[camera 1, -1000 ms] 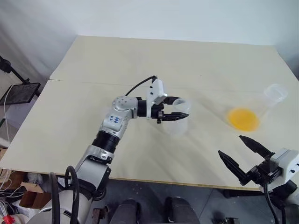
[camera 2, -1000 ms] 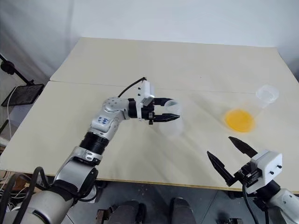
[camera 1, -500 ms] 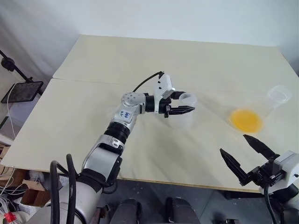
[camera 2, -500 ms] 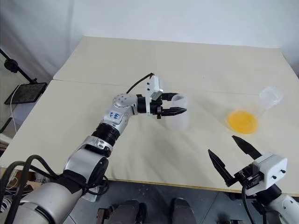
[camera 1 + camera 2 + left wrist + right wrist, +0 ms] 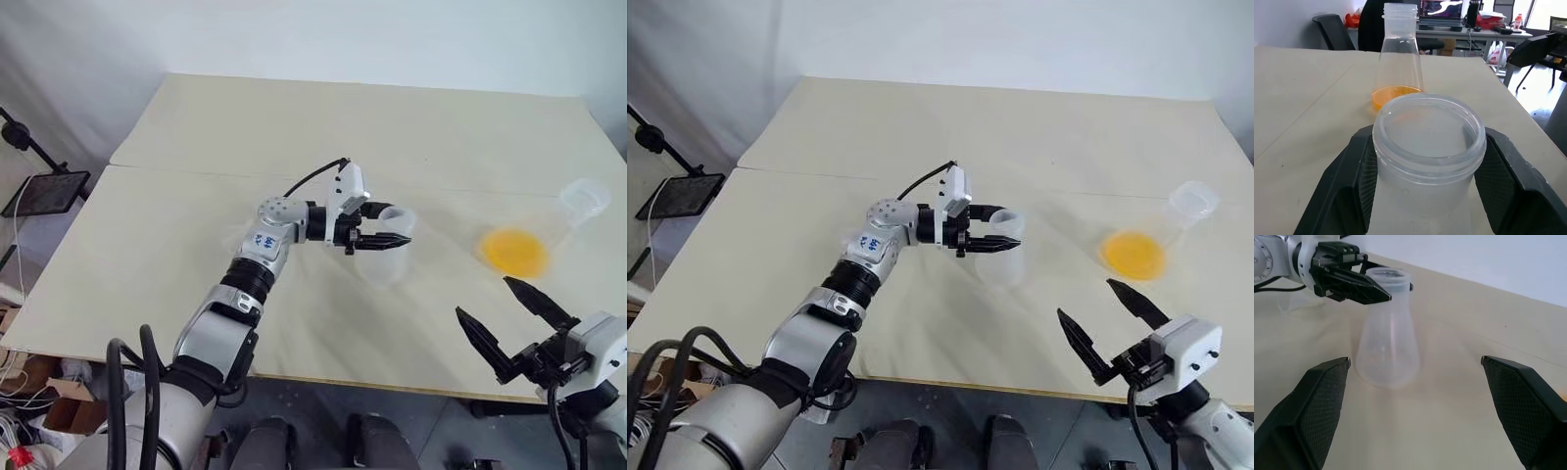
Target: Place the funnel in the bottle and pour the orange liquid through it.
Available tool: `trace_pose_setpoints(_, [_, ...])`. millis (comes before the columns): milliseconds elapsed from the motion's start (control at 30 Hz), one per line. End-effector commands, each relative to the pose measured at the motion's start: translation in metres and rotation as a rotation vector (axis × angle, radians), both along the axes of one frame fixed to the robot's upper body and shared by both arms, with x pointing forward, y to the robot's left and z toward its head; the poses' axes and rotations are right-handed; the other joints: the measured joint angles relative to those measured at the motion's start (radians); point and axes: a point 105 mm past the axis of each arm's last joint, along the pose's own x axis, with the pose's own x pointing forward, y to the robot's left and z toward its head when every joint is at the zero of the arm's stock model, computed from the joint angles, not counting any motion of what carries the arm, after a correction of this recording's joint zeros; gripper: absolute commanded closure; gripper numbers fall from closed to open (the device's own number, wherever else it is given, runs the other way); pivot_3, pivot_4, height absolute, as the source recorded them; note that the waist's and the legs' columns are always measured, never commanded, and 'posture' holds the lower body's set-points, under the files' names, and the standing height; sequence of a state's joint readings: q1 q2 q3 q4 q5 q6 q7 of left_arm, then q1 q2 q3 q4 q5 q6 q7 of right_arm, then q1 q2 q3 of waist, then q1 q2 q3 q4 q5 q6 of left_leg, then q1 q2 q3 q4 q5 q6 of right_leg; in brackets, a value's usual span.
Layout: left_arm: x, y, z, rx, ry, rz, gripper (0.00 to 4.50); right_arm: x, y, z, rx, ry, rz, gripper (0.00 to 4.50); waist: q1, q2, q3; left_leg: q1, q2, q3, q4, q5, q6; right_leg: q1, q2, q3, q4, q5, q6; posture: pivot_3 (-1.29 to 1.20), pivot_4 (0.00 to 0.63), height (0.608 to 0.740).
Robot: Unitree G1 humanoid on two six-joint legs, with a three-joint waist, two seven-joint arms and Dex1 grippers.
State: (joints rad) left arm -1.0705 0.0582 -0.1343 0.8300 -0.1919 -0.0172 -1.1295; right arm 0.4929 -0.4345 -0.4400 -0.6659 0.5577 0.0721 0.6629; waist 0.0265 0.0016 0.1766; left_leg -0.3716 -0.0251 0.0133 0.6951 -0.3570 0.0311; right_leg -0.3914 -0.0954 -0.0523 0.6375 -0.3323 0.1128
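The bottle (image 5: 389, 262), a frosted conical flask with a wide rimmed neck, stands upright mid-table. My left gripper (image 5: 395, 224) is shut on its neck, one black finger (image 5: 1342, 181) on each side of the rim. To the right lies the orange liquid (image 5: 513, 251), a round patch in the base of a clearer, longer-necked flask (image 5: 584, 197). My right gripper (image 5: 482, 297) hangs open over the table's near right edge, nothing between its fingers (image 5: 1322, 401), a little way short of both flasks. The funnel is hidden from me.
The pale table (image 5: 294, 127) has a seam running across it, with bare room behind and left of the bottle. A black stand with a flat panel (image 5: 44, 191) sits off the table's left side.
The camera has shifted a little. My left gripper keeps its hold on the bottle's neck in much the same spot, and my right gripper stays open and still.
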Motion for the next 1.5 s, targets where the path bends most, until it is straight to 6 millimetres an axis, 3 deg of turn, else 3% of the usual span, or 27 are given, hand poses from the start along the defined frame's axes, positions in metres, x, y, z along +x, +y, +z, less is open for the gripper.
trace_pose_setpoints(33, [-0.007, -0.003, 0.012, -0.046, 0.004, -0.040, 1.15, -0.001, 0.002, 0.006, -0.011, -0.021, 0.008, 0.00, 0.000, 0.000, 0.000, 0.000, 0.000, 0.000, 0.000, 0.000, 0.000, 0.000, 0.000, 0.000, 0.000, 0.000, 0.000, 0.00, 0.150, 0.740])
trace_pose_setpoints(133, [-0.014, 0.003, 0.012, -0.037, 0.026, -0.098, 0.16, 0.000, 0.002, 0.006, -0.015, -0.021, 0.017, 0.00, -0.001, 0.000, 0.000, 0.000, 0.000, 0.000, 0.000, 0.000, 0.000, 0.000, 0.000, 0.000, 0.000, 0.000, 0.000, 0.00, 0.150, 0.740])
trace_pose_setpoints(167, [-0.014, 0.006, 0.012, -0.031, 0.024, -0.100, 0.04, 0.000, 0.002, 0.006, -0.018, -0.022, 0.019, 0.00, -0.002, 0.000, 0.000, 0.000, 0.000, 0.000, 0.000, 0.000, 0.000, 0.000, 0.000, 0.000, 0.000, 0.000, 0.000, 0.00, 0.150, 0.740])
trace_pose_setpoints(333, [-0.009, 0.028, 0.019, -0.042, -0.056, -0.065, 0.04, 0.004, 0.001, 0.008, -0.031, -0.030, 0.029, 0.00, -0.003, 0.000, 0.000, 0.000, 0.001, 0.000, 0.000, 0.000, 0.000, 0.000, 0.000, 0.000, 0.000, 0.000, 0.000, 0.00, 0.150, 0.740])
trace_pose_setpoints(467, [-0.005, 0.059, 0.030, -0.069, -0.130, -0.036, 0.04, 0.007, 0.002, 0.007, -0.038, -0.032, 0.055, 0.00, -0.003, 0.000, 0.000, 0.000, 0.001, 0.000, 0.000, 0.000, 0.000, 0.000, 0.000, 0.000, 0.000, 0.000, 0.000, 0.00, 0.150, 0.740])
trace_pose_setpoints(600, [-0.002, 0.113, 0.036, -0.113, -0.142, 0.057, 0.04, 0.015, 0.002, 0.007, -0.037, -0.044, 0.096, 0.00, -0.012, 0.000, 0.000, 0.000, 0.001, 0.000, 0.000, 0.000, 0.000, 0.000, 0.000, 0.001, 0.001, 0.000, 0.000, 0.00, 0.150, 0.740])
trace_pose_setpoints(767, [-0.009, 0.169, 0.024, -0.138, -0.135, 0.267, 0.04, 0.026, 0.012, 0.010, -0.026, -0.054, 0.177, 0.00, -0.014, 0.000, 0.000, 0.001, 0.002, -0.001, 0.001, 0.000, -0.001, 0.000, -0.003, 0.001, 0.002, 0.000, 0.000, 0.00, 0.150, 0.740])
trace_pose_setpoints(1133, [-0.081, 0.298, -0.038, -0.116, -0.015, 0.874, 0.04, 0.043, 0.046, 0.015, -0.026, -0.059, 0.378, 0.00, -0.028, 0.000, 0.000, 0.002, 0.003, -0.006, 0.001, -0.001, -0.002, 0.002, -0.006, 0.000, 0.001, 0.000, 0.000, 0.00, 0.150, 0.740])
trace_pose_setpoints(1300, [-0.110, 0.323, -0.047, -0.124, 0.004, 1.019, 0.04, 0.051, 0.050, 0.017, -0.040, -0.071, 0.421, 0.00, -0.015, 0.000, 0.000, 0.002, 0.002, -0.008, 0.001, -0.002, -0.001, 0.004, -0.007, 0.000, -0.001, 0.000, 0.000, 0.00, 0.150, 0.740])
trace_pose_setpoints(1500, [-0.116, 0.321, -0.041, -0.142, -0.006, 1.058, 0.04, 0.057, 0.050, 0.018, -0.043, -0.073, 0.442, 0.00, -0.009, 0.000, 0.000, 0.004, 0.002, -0.009, 0.001, -0.003, -0.001, 0.008, -0.007, 0.000, -0.010, 0.000, -0.001, 0.00, 0.150, 0.740])
